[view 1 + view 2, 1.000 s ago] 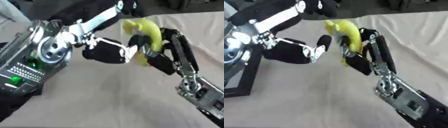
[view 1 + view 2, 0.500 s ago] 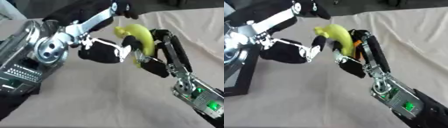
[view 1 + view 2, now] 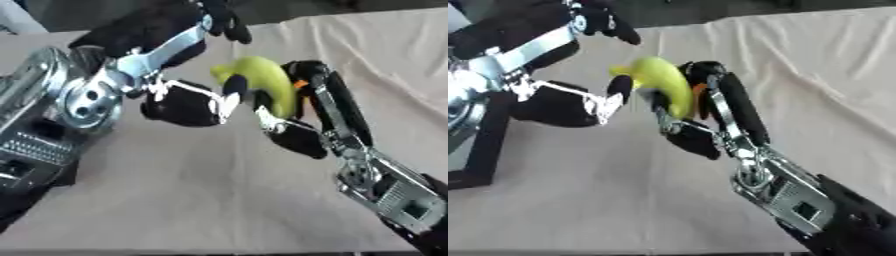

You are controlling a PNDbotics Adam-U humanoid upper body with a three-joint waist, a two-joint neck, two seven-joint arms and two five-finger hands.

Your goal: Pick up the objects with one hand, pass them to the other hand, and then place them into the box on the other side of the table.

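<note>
— Yellow, curved and smooth: that banana-shaped object [image 3: 262, 87] is up off the beige cloth-covered table [image 3: 192, 200], isn't it?

— Yes, it hangs above the middle of the cloth, held between the two hands. The black right hand [image 3: 302, 112] has it: its fingers [image 3: 328, 95] curl round the far, right side of the yellow banana-shaped object and its thumb [image 3: 293, 137] lies under the near side, so the object sits in the crook of that hand.

— And the black left hand [image 3: 188, 102]?

— It is just beside the object on the left. One finger [image 3: 233, 86] reaches up to the object's left end and looks to be touching it. Whether it pinches the object there I cannot tell; the rest of that hand is open, its long dark fingers stretched out.

— How do the arms lie?

— The right arm [image 3: 789, 195] rises from the lower right corner, silver at the wrist, slanting up and to the left toward the centre. The left arm [image 3: 79, 95] comes in from the left side, its big silver round joint close to the camera, with a silver link running up toward the top edge.

— Anything else on the table?

— In the right eye view a dark-framed box edge [image 3: 487, 145] shows at the left side, well apart from the yellow object. The cloth is creased toward the far right corner.
</note>
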